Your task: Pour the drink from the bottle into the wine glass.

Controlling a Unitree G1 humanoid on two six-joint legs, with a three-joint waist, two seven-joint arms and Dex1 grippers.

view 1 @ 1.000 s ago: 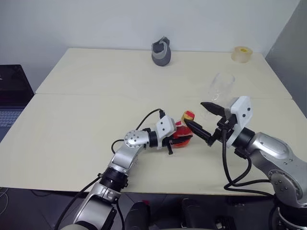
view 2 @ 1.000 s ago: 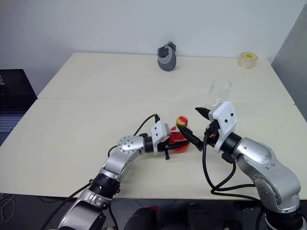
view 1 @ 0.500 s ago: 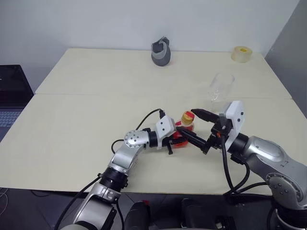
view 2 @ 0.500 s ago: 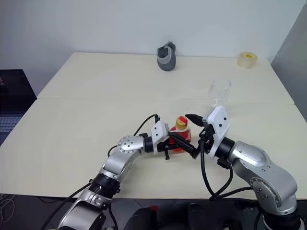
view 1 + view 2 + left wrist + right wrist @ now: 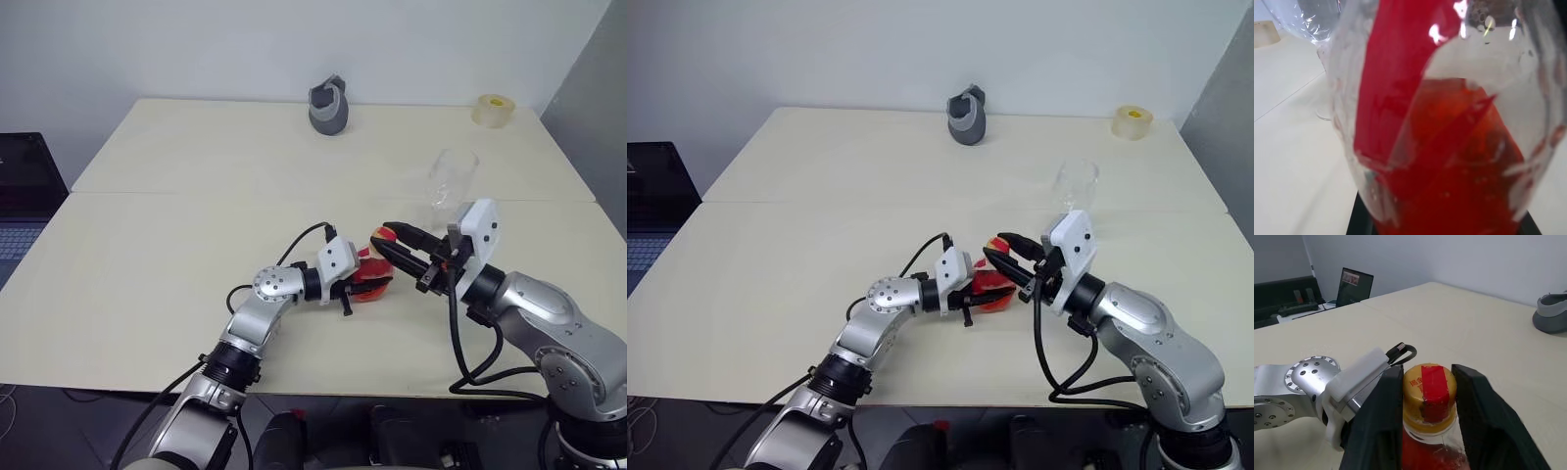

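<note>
Standing on the table [image 5: 176,245], the bottle [image 5: 372,277] is being clamped by the left gripper [image 5: 355,286]; its cap [image 5: 1429,394] is being pinched by the right gripper [image 5: 1429,404].

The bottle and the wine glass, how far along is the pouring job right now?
Early stage. Done: the left hand holds the bottle by its body, upright on the table. In hand: the right hand has its fingers on either side of the yellow cap, apparently to unscrew it. Left: taking the cap off and pouring; the drink is all in the bottle, and the wine glass stands empty.
</note>
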